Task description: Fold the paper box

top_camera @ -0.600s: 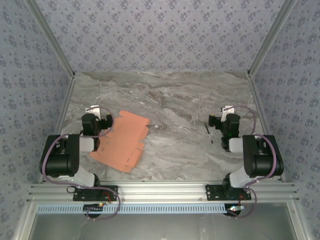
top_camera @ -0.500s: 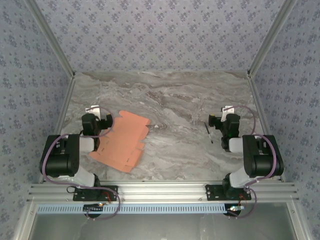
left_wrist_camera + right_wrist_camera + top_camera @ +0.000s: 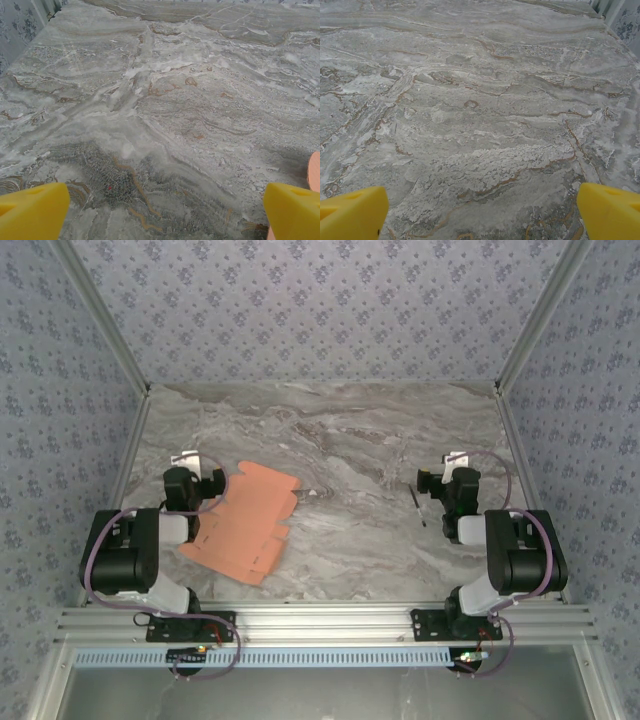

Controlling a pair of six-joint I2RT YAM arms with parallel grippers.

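Observation:
The paper box (image 3: 246,520) is a flat salmon-orange die-cut sheet with notched tabs, lying on the marble table (image 3: 340,430) at the near left. My left gripper (image 3: 196,474) rests just left of the sheet's far corner, open and empty. In the left wrist view its yellow fingertips (image 3: 31,212) stand wide apart over bare marble, and a sliver of the paper box (image 3: 315,172) shows at the right edge. My right gripper (image 3: 447,476) sits at the near right, far from the sheet. Its yellow fingertips (image 3: 612,211) are also spread, with nothing between them.
A thin dark stick (image 3: 417,506) lies on the table just left of the right gripper. Patterned walls and metal posts (image 3: 525,330) close in the table on three sides. An aluminium rail (image 3: 320,622) runs along the near edge.

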